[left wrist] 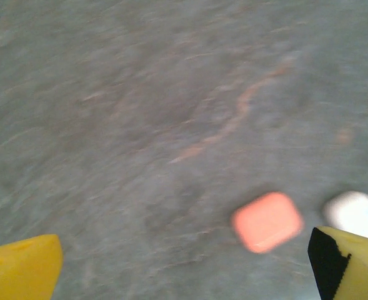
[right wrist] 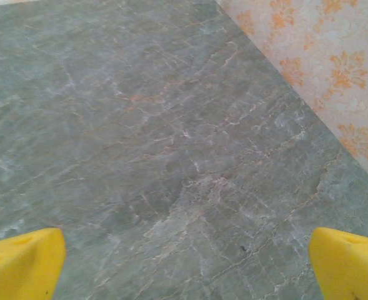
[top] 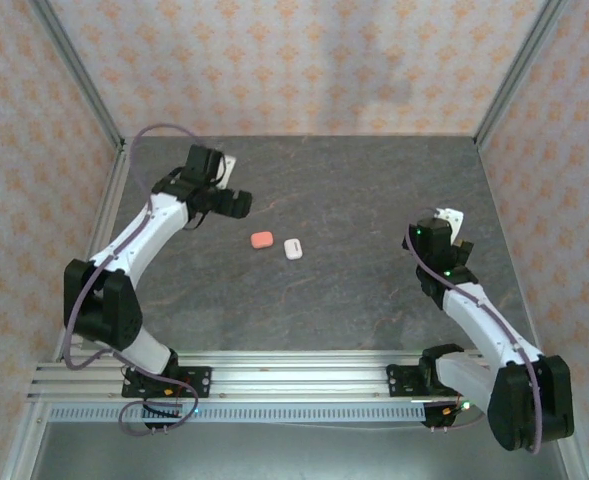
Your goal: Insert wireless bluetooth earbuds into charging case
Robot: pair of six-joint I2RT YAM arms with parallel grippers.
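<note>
My left wrist view is blurred: the coral-pink case (left wrist: pixel 267 222) and the white case (left wrist: pixel 357 214), partly cut off by my fingertip, lie side by side near the middle of the grey marbled surface (top: pixel 374 190). I cannot make out the earbuds. My left gripper (left wrist: pixel 184 275) and right gripper (right wrist: pixel 187 269) are spread wide and hold nothing. Patterned walls (top: pixel 304 60) enclose the surface.

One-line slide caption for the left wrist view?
Blurred: open left gripper over grey table; coral-pink charging case beside white charging case, lower right.

surface: grey veined stone-look tabletop (top: pixel 354 290) | walls: pale wallpaper (top: pixel 304 60), orange floral motifs, left/far/right | near edge: aluminium rails (top: pixel 294 365)
</note>
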